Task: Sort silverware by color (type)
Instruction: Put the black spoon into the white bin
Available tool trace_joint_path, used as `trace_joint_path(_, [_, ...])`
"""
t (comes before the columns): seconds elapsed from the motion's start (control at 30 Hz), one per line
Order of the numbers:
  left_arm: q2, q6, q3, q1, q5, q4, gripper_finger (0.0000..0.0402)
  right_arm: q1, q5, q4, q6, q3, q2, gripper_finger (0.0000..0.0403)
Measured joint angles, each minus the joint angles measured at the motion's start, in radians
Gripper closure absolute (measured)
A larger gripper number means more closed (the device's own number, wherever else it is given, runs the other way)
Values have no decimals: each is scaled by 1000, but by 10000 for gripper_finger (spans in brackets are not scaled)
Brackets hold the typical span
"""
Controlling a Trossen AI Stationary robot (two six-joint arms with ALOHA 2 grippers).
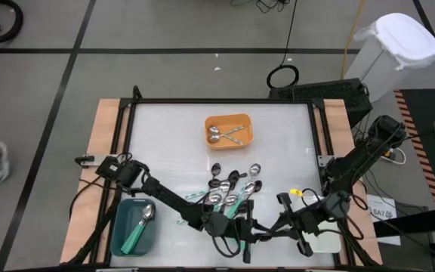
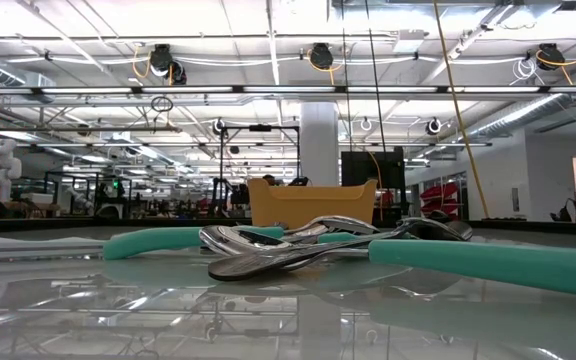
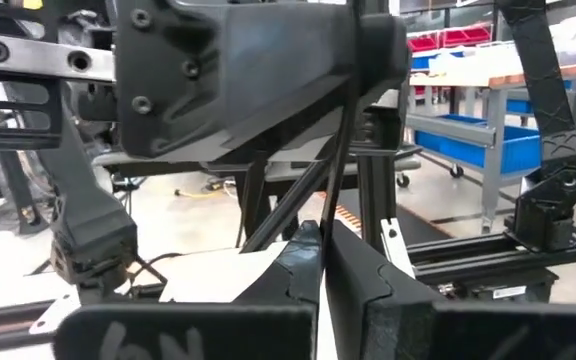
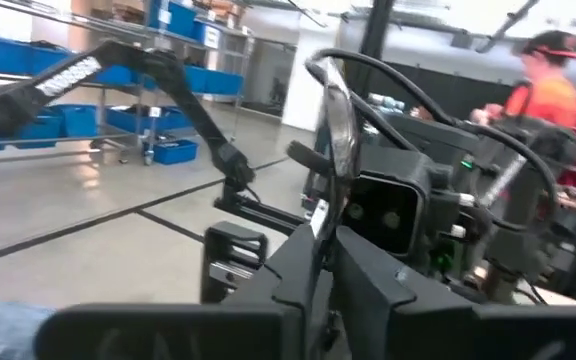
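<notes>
A spoon [image 4: 339, 118] stands upright between the fingers of the right gripper [image 4: 323, 240], bowl up, near the table's front edge. The left gripper [image 3: 320, 250] sits just beside it, facing it, with its fingers pressed together on the spoon's thin handle. The other spoons [image 1: 231, 190] lie heaped mid-table, a teal-handled one [image 1: 138, 227] rests in the teal tray [image 1: 121, 219] and two silver ones [image 1: 223, 134] in the orange tray [image 1: 242, 120].
</notes>
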Motion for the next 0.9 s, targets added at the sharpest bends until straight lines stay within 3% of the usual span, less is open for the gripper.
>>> trace_joint_path(0.13, [0,-34,0,0,-102,-3,400,13,137,-83,4,1,-29,328])
trace_joint_path(0.4, [1,-90,0,-11,-410,-1,400,70,384,-264,13,1,-96,269])
trace_joint_path(0.63, [2,-165,0,-23,-680,24,400,86,544,-367,40,1,-92,257])
trace_joint_path(0.9, [2,-193,0,-35,-811,71,401,72,648,-456,123,1,-61,257])
